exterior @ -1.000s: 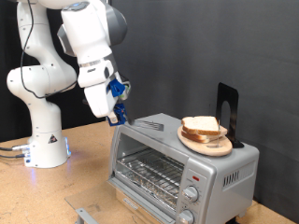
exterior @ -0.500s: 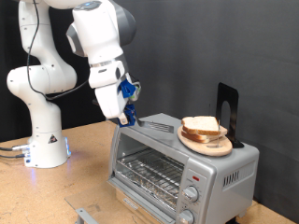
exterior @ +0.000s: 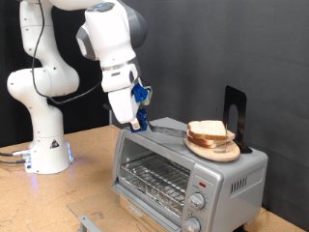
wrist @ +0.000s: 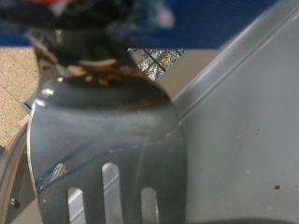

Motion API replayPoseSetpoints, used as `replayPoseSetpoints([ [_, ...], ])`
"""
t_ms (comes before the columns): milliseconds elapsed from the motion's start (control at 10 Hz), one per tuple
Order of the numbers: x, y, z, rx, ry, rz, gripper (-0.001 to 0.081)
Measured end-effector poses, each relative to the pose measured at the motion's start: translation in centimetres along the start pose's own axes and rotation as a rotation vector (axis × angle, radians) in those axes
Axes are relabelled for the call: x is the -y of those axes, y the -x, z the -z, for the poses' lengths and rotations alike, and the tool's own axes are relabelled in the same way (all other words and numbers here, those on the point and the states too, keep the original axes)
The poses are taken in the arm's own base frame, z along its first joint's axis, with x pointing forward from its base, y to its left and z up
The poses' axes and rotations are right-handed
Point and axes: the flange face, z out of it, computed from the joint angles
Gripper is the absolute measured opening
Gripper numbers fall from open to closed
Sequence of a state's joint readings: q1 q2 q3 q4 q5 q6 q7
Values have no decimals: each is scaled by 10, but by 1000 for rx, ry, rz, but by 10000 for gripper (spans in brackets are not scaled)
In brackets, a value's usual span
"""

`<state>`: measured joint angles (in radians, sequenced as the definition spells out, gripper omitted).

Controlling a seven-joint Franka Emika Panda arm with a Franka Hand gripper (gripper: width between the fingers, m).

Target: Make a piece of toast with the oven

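Gripper (exterior: 138, 120) hangs over the top of the oven (exterior: 188, 166), near its end on the exterior view's left. It pinches the handle of a metal spatula (wrist: 105, 140), whose slotted blade fills the wrist view and lies flat just above the oven's top. On that top, toward the exterior view's right, sits a round wooden plate (exterior: 214, 149) with slices of bread. The piece of toast (exterior: 207, 130) lies beneath a paler slice. The oven stands on the desk (exterior: 58, 198) with its glass door open.
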<state>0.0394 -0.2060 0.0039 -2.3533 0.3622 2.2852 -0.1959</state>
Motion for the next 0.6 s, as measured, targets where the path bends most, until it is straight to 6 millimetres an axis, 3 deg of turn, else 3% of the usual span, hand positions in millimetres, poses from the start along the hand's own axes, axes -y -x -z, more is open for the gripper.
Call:
replayPoseSetpoints([
  [600,9,-1,0,-12,3,11,401],
])
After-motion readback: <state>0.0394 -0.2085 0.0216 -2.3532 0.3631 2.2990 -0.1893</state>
